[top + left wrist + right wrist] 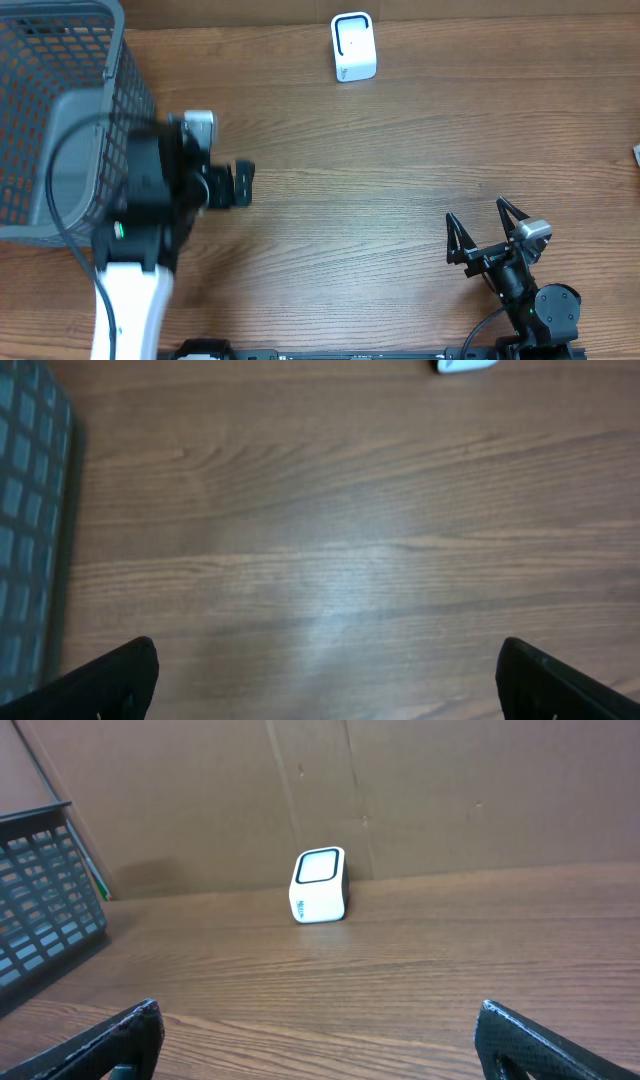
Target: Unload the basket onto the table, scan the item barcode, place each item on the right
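No item with a barcode shows in any view. A white barcode scanner (353, 46) with a dark-framed window stands at the back of the wooden table; it also appears in the right wrist view (319, 886), and its edge shows at the top of the left wrist view (465, 365). My left gripper (244, 184) hovers just right of the basket, open, with only bare wood between its fingers (325, 680). My right gripper (478, 212) is at the front right, open and empty (320, 1030), facing the scanner from a distance.
A grey mesh basket (60, 100) fills the left side of the table, also seen in the left wrist view (25, 510) and the right wrist view (40, 910); its contents are not visible. A brown cardboard wall (450, 790) backs the table. Something small and pale (636, 152) sits at the right edge.
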Tool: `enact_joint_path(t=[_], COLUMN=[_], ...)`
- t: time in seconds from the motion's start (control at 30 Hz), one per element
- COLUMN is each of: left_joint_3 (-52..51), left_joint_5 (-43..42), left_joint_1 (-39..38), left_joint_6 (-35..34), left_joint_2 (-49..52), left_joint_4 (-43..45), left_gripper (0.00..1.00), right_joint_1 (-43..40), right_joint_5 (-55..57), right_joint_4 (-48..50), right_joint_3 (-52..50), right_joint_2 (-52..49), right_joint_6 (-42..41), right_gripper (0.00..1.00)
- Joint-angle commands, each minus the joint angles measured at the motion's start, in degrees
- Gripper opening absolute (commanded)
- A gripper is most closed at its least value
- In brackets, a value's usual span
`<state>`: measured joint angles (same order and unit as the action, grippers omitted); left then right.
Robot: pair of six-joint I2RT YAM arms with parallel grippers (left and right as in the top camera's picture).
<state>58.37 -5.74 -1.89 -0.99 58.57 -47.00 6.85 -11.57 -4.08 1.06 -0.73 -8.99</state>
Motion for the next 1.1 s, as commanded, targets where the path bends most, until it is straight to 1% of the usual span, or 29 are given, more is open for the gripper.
enact_joint_path(t=[0.0,0.03,0.1,0.23,0.33,0.5,0.67,0.83,1.07], left_joint_3=[-10.23,-13.75,-18.75,-25.20,-27.78,-30.69,-35.89,-42.36,-50.27], left_joint_5=[0.15,0.17,0.48,2.34,2.36,3.28,5.07,4.68,4.68], left_joint_1=[-0.37,-0.35,0.24,1.14,1.11,1.14,1.18,1.18,1.25], left_joint_6=[2.73,2.73,2.78,2.78,2.75,2.78,3.30,3.80,3.80], left_joint_2=[-10.49,-14.51,-22.34,-36.61,-43.82,-48.70,-52.52,-56.83,-58.40], left_joint_4=[4.37,6.36,7.67,6.03,4.61,5.40,10.03,18.99,36.81], left_gripper=[1.00,1.00,1.00,1.00,1.00,1.00,1.00,1.00,1.00], right_joint_1=[0.17,0.17,0.17,0.17,0.17,0.17,0.17,0.17,0.17], right_joint_5=[0.42,0.42,0.42,0.42,0.42,0.42,0.42,0.42,0.42], right_joint_4=[0.31,0.31,0.31,0.31,0.31,0.31,0.31,0.31,0.31], right_joint_3=[-0.61,-0.61,-0.61,-0.61,-0.61,-0.61,-0.61,-0.61,-0.61], right_joint_2=[0.57,0.57,0.57,0.57,0.57,0.57,0.57,0.57,0.57], right_joint_6=[0.07,0.07,0.07,0.07,0.07,0.07,0.07,0.09,0.07], right_gripper=[1.00,1.00,1.00,1.00,1.00,1.00,1.00,1.00,1.00])
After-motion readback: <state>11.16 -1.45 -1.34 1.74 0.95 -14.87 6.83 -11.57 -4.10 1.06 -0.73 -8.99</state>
